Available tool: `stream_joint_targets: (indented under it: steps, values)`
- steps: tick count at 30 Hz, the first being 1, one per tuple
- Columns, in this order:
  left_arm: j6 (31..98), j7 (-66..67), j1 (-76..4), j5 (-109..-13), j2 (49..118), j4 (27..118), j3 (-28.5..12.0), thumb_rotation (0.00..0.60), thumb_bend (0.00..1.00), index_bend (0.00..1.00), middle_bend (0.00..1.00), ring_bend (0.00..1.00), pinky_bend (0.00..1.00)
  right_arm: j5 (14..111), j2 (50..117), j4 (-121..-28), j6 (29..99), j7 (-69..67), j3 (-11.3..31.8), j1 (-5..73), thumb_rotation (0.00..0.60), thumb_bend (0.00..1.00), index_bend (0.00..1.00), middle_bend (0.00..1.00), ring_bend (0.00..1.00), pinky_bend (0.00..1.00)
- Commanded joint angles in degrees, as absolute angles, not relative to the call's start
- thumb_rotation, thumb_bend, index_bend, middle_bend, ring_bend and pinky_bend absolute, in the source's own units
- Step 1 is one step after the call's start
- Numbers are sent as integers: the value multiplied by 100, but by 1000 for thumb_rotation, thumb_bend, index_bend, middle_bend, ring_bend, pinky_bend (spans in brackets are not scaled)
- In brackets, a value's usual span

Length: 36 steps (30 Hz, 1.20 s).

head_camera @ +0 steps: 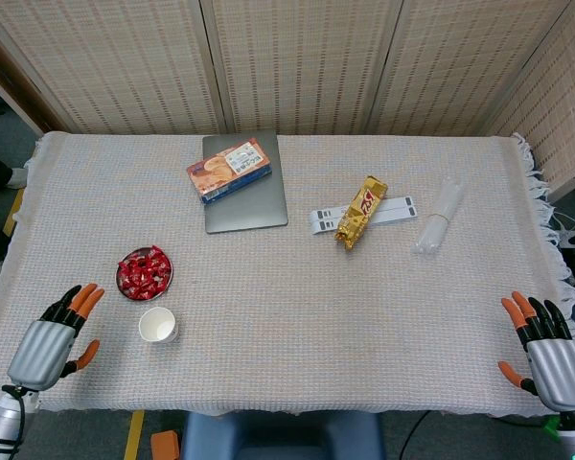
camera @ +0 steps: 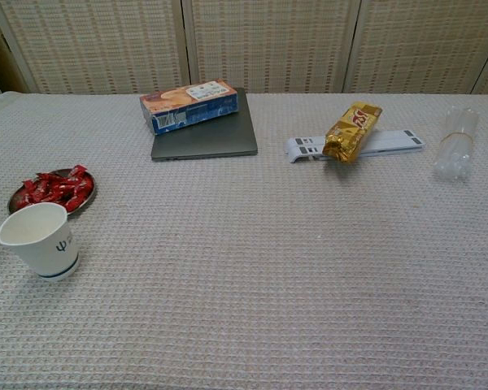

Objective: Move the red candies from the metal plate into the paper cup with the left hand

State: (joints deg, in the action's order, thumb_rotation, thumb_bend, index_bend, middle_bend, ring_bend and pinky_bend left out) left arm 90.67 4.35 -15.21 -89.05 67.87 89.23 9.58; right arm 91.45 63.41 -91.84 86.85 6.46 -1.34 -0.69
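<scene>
Red candies (head_camera: pixel 144 271) heaped on one metal plate (camera: pixel 15 197), one paper cup (head_camera: pixel 158 326), two empty hands

Little could be read from where I sat. My paper cup (camera: pixel 38 240) carried a small dark blue mark above a blue line near its base, but I could not make it out as a letter. The gold snack bag (camera: pixel 351 132) showed red lettering too blurred for me to read. The biscuit box (camera: pixel 188 106) had a white label panel and small print, all too fine to tell.
</scene>
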Motion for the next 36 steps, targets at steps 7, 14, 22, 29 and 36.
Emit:
stream_joint_targets:
  steps: [7, 14, 22, 29, 36]
  values:
    - [8753, 324, -1525, -9094, 6912, 8752, 550, 600, 384, 0, 21, 26, 361, 9079, 6384, -9179, 8679, 743, -108, -77, 600, 111, 0, 0, 0, 0]
    - [7454, 1200, -2363, -8550, 6984, 8967, -102, 600, 378, 52, 101, 138, 658, 8894, 6417, -9183, 8483, 813, -38, 10, 600, 111, 0, 0, 0, 0]
    - [5615, 1937, -3292, -7293, 6908, 8885, -576, 600, 379, 68, 124, 166, 737, 8710, 6447, -9189, 8362, 891, 29, 63, 600, 112, 0, 0, 0, 0]
    - [4833, 2724, -3789, -6427, 7049, 8635, -616, 600, 374, 93, 126, 189, 817, 8654, 6450, -9200, 8276, 917, 28, 99, 600, 111, 0, 0, 0, 0]
    - [4594, 3133, -4059, -5965, 7269, 8501, -539, 600, 374, 109, 134, 202, 830, 8602, 6464, -9198, 8232, 946, 35, 121, 600, 111, 0, 0, 0, 0]
